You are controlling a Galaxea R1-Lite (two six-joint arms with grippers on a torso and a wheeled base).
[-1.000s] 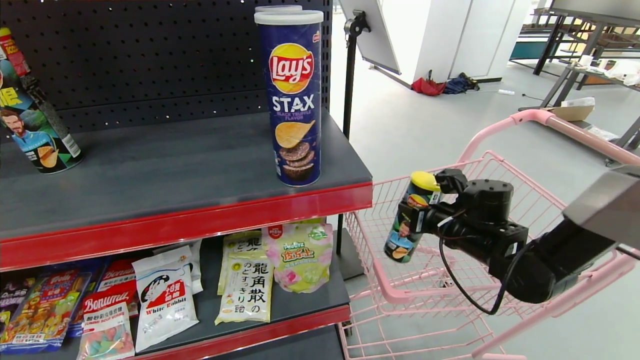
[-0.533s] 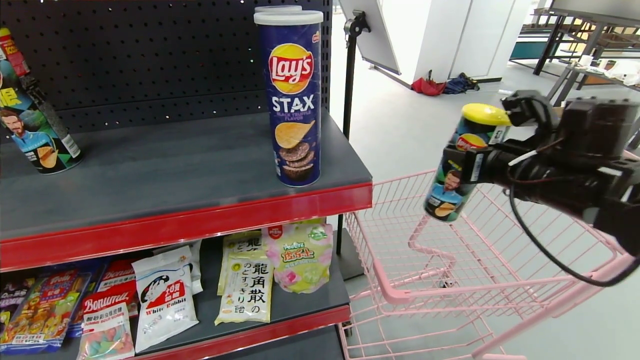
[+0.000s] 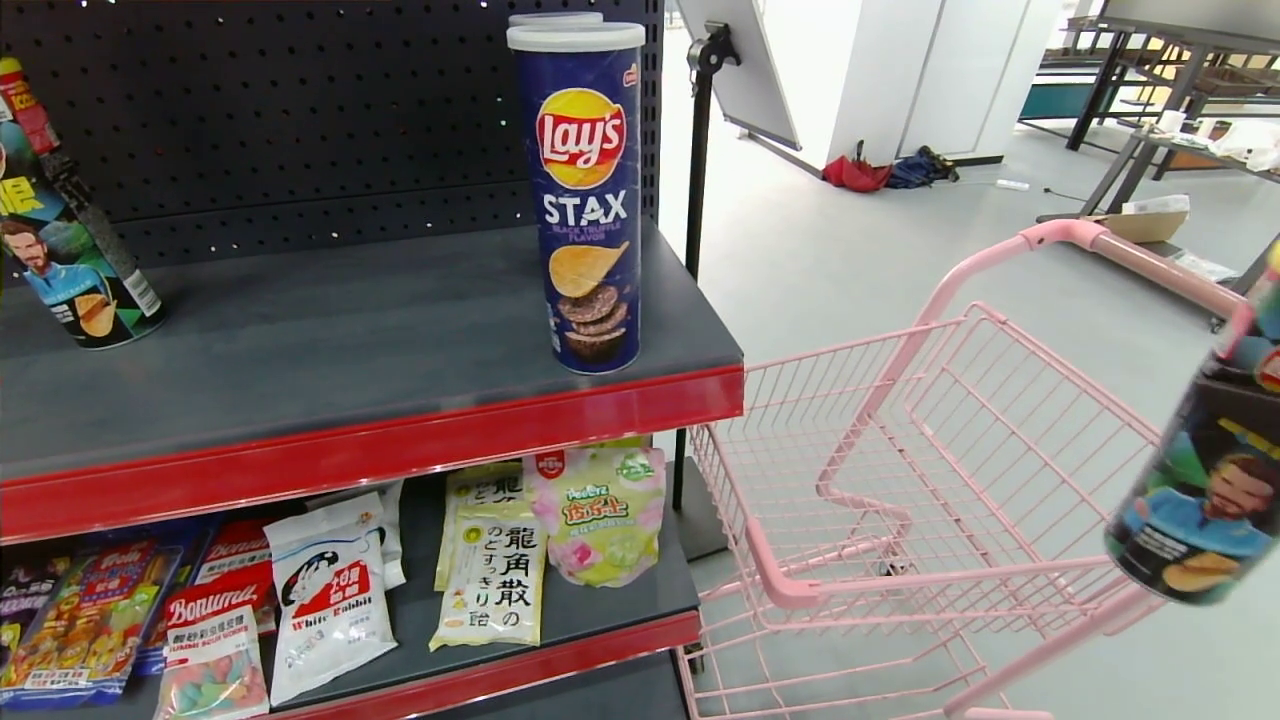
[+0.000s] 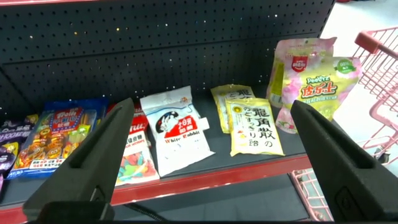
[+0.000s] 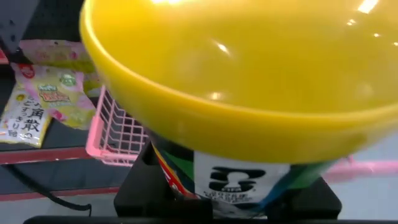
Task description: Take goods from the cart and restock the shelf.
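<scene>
A short chip can (image 3: 1190, 500) with a cartoon man on its label hangs at the head view's right edge, above the pink cart's (image 3: 900, 400) right rail. In the right wrist view its yellow lid (image 5: 236, 74) looms large, and my right gripper (image 5: 211, 190) is shut on the can's body just below the lid. The cart basket looks bare inside. My left gripper (image 4: 211, 155) is open, its two dark fingers (image 4: 93, 162) spread wide in front of the lower shelf's snack bags.
On the upper shelf (image 3: 300, 340) a tall blue chip tube (image 3: 585, 200) stands at the right front corner and a matching short can (image 3: 75, 270) at the far left, with bare board between. Snack bags (image 3: 330, 590) fill the lower shelf. A black stand pole (image 3: 695, 200) rises between shelf and cart.
My right arm lifted the can out of the cart, then swung it right and closer to the camera, to the view's edge.
</scene>
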